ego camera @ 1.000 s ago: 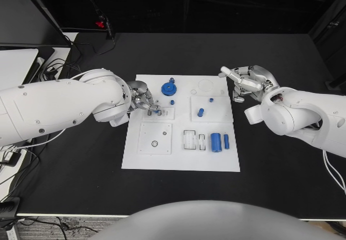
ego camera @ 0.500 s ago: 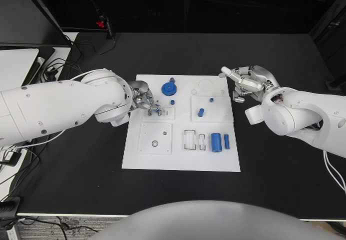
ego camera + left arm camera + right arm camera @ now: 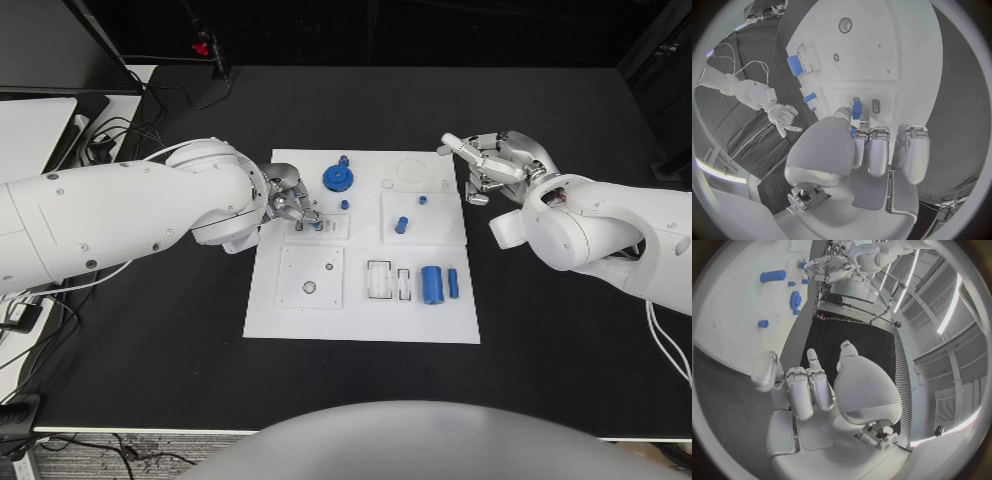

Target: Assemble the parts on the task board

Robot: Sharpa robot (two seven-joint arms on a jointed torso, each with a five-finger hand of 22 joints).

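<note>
Over the left side of the flat white task board (image 3: 361,300), the silver left hand (image 3: 289,205) reaches down with its fingertips (image 3: 856,131) pinching a small blue peg (image 3: 856,107) that stands at a slot in an oblong raised plate. At the board's far right edge, well apart, the silver right hand (image 3: 488,165) hovers with fingers spread, holding nothing.

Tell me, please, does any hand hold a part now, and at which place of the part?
The left hand pinches a small blue part by its near end, over the task board. The right hand holds nothing.
</note>
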